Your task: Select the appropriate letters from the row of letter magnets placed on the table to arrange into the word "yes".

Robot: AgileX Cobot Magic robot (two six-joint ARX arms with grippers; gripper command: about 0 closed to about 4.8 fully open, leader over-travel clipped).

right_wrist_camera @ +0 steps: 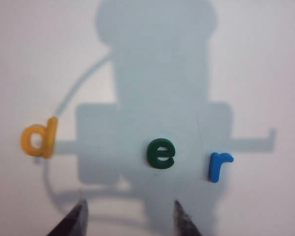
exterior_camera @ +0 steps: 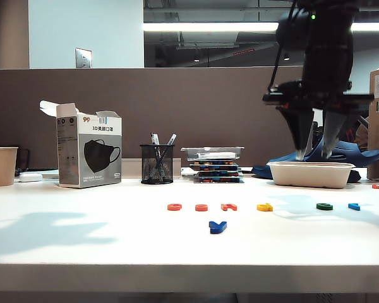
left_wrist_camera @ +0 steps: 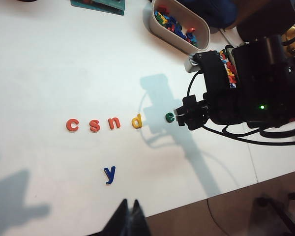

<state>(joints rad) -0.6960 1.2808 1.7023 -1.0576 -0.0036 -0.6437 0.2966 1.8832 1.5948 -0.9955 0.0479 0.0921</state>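
The table (exterior_camera: 82, 252) is taking up the lower part of the exterior view, white top with a pale front edge. At its back are sitting a mask box (exterior_camera: 88, 150), a paper cup (exterior_camera: 1, 166), a mesh pen holder (exterior_camera: 156, 163), a stack of trays (exterior_camera: 211, 164) and a shallow white tub (exterior_camera: 311, 173); the left wrist view shows the tub holding spare coloured letters.

The right arm (exterior_camera: 319, 57) is hanging over the right side of the table. The right gripper (exterior_camera: 313, 153) is pointing down, jaws spread apart, holding nothing, well above the tabletop. Its wrist view has both fingertips (right_wrist_camera: 71, 221) hovering clear of the surface, with the dark green e (right_wrist_camera: 161, 154) lying flat roughly in line with the gap between them.

The left gripper (left_wrist_camera: 129, 216) is only showing as dark tips at the edge of its own view, close together; can't tell whether they're touching. Nothing visible in it.

The row of letter magnets (left_wrist_camera: 120, 121) is reading c, s, n, d, e in the left wrist view. The yellow d (right_wrist_camera: 39, 137) is lying to one side of the e and the light blue r (right_wrist_camera: 219, 165) to the other, all apart. The red-orange s (left_wrist_camera: 94, 125) is sitting second in the row, untouched.

The dark blue y (exterior_camera: 218, 226) is lying on its own in front of the row, nearer the table's front edge.
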